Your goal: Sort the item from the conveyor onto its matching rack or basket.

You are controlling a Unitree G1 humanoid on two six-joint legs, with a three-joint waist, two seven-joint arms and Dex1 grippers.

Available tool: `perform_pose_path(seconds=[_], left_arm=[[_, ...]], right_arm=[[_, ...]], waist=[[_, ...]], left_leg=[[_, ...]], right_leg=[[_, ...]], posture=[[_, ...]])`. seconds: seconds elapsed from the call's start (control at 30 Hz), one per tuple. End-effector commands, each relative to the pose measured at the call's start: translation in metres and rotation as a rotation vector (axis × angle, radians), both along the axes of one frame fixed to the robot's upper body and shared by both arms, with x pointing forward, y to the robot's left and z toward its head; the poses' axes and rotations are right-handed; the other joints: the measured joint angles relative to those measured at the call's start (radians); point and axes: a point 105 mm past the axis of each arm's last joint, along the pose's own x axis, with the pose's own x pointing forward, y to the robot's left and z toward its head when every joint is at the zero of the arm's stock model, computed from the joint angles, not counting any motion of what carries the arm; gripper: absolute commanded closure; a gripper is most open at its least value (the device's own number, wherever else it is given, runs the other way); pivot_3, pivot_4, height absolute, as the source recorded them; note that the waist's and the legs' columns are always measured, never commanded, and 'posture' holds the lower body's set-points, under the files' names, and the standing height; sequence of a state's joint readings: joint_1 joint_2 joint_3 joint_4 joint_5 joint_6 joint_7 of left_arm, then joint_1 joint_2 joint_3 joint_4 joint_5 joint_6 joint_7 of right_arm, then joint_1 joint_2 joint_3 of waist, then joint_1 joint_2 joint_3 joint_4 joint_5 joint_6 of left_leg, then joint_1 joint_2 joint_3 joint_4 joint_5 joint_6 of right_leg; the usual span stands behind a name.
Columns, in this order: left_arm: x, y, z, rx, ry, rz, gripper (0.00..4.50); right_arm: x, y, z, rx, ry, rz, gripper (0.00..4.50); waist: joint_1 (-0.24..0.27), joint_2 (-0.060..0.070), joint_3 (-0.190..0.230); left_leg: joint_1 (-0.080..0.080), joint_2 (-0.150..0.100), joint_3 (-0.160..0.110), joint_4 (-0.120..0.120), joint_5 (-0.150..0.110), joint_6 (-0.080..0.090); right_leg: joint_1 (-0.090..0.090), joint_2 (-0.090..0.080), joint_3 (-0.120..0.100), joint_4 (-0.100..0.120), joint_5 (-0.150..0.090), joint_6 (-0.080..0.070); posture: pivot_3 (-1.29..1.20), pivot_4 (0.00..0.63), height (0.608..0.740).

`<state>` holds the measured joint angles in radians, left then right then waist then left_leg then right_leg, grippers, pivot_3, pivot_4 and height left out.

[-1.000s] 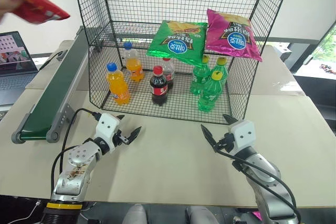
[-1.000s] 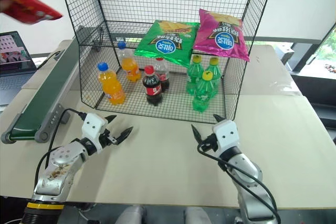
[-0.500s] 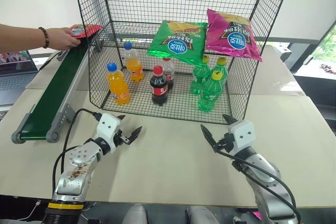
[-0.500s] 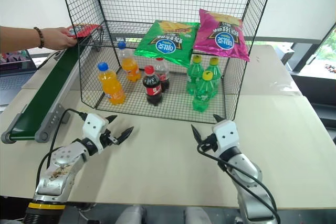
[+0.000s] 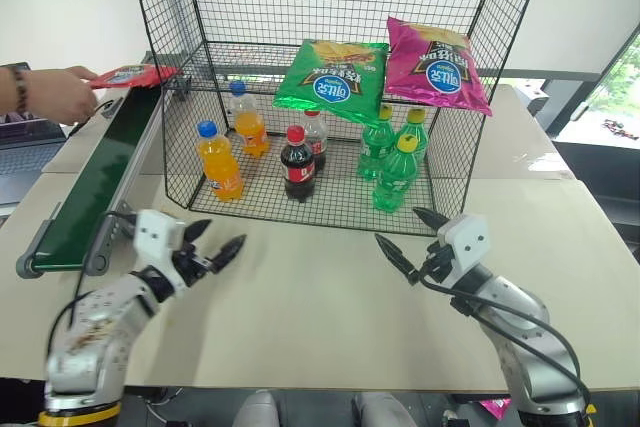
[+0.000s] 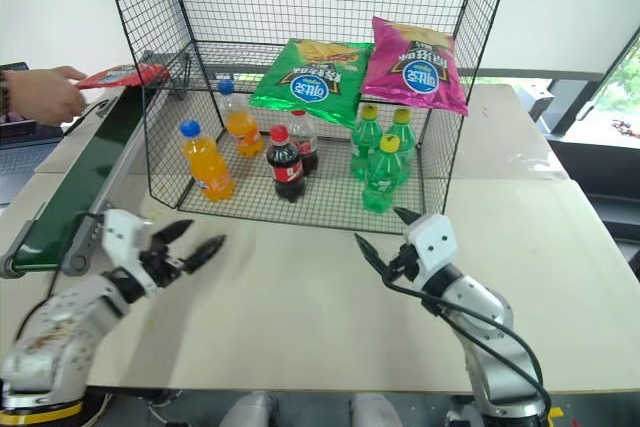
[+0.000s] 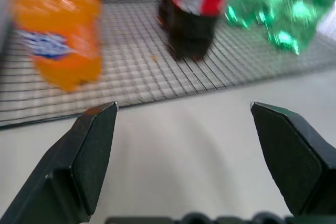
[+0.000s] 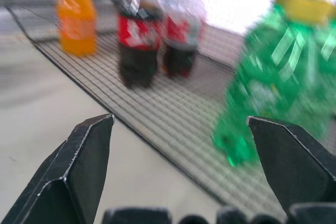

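Both my left gripper (image 5: 215, 250) and right gripper (image 5: 407, 242) hover spread and empty over the table (image 5: 330, 317), since the red crisp bag (image 5: 128, 75) lies on the conveyor's (image 5: 95, 182) far end beside a person's hand (image 5: 60, 94).

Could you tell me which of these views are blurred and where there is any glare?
Left wrist view: orange bottle and cola bottle smeared, fingers sharp. Right wrist view: green bottle blurred, fingers crisp. Left eye view: left arm slightly blurred; bright sheen on the table by the window.
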<state>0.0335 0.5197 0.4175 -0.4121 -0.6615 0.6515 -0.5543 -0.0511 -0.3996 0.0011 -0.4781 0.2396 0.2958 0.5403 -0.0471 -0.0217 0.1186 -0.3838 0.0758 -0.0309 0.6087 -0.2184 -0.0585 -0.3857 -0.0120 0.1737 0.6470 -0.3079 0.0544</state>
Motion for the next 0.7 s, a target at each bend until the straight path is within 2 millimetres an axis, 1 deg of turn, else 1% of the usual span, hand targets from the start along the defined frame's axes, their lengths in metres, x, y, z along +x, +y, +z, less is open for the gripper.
perform_pose_path(seconds=[0.03,0.1,0.2,0.3,0.37,0.43,0.5,0.6,0.7], left_arm=[[-0.015,0.018,0.021,-0.157,-0.008,0.071,0.18],[-0.019,0.029,0.025,-0.204,-0.001,0.108,0.18],[-0.030,0.040,0.031,-0.340,0.002,0.172,0.18],[-0.044,0.057,0.038,-0.543,-0.022,0.262,0.18],[-0.050,0.069,0.040,-0.623,-0.029,0.318,0.18],[-0.058,0.088,0.045,-0.728,-0.060,0.398,0.18],[-0.066,0.106,0.048,-0.810,-0.084,0.456,0.18],[-0.083,0.127,0.050,-0.912,-0.116,0.527,0.18],[-0.095,0.143,0.047,-1.003,-0.124,0.590,0.18]], right_arm=[[-0.009,0.020,0.015,-0.001,-0.012,0.195,0.00],[-0.007,0.028,0.021,-0.006,-0.015,0.262,0.00],[-0.003,0.036,0.038,-0.004,-0.040,0.375,0.00],[-0.011,0.050,0.056,0.028,-0.072,0.508,0.00],[-0.016,0.059,0.065,0.057,-0.078,0.579,0.00],[-0.024,0.071,0.074,0.070,-0.086,0.683,0.00],[-0.027,0.080,0.078,0.059,-0.090,0.753,0.00],[-0.028,0.087,0.079,0.030,-0.101,0.818,0.00],[-0.028,0.092,0.084,0.031,-0.114,0.868,0.00]], waist=[[0.002,0.000,0.000],[0.003,-0.001,0.000],[0.003,-0.001,0.001],[0.003,-0.001,0.001],[0.002,-0.001,0.001],[0.002,-0.001,0.001],[0.003,-0.001,0.001],[0.004,-0.002,0.000],[0.008,-0.002,0.000]], left_leg=[[0.000,0.000,0.000,0.000,0.000,0.000],[-0.001,0.000,0.000,0.001,0.000,0.000],[0.000,0.000,-0.001,0.002,0.000,0.000],[0.000,0.000,-0.002,0.002,0.000,0.000],[0.000,0.000,-0.003,0.001,0.000,0.001],[0.000,0.000,-0.003,0.001,-0.001,0.001],[0.000,0.000,-0.003,0.001,-0.001,0.001],[0.000,0.000,-0.004,0.002,-0.001,0.001],[0.000,0.000,-0.004,0.001,-0.001,0.001]], right_leg=[[0.000,0.000,0.000,0.000,0.000,0.000],[0.000,0.000,0.000,-0.001,0.000,0.000],[0.001,0.000,-0.001,0.000,0.000,0.000],[0.001,0.000,-0.001,0.000,0.000,0.000],[0.001,0.000,-0.003,0.000,0.000,0.000],[0.001,0.000,-0.003,0.000,0.000,0.000],[0.001,0.000,-0.003,0.000,0.000,0.000],[0.001,0.000,-0.004,0.000,0.000,0.000],[0.001,0.000,-0.004,0.000,0.000,-0.001]], posture=[[0.00,0.150,0.740],[0.00,0.150,0.740],[0.00,0.150,0.740],[0.00,0.150,0.740],[0.00,0.150,0.740],[0.00,0.150,0.740],[0.00,0.150,0.740],[0.00,0.150,0.740],[0.00,0.150,0.740]])
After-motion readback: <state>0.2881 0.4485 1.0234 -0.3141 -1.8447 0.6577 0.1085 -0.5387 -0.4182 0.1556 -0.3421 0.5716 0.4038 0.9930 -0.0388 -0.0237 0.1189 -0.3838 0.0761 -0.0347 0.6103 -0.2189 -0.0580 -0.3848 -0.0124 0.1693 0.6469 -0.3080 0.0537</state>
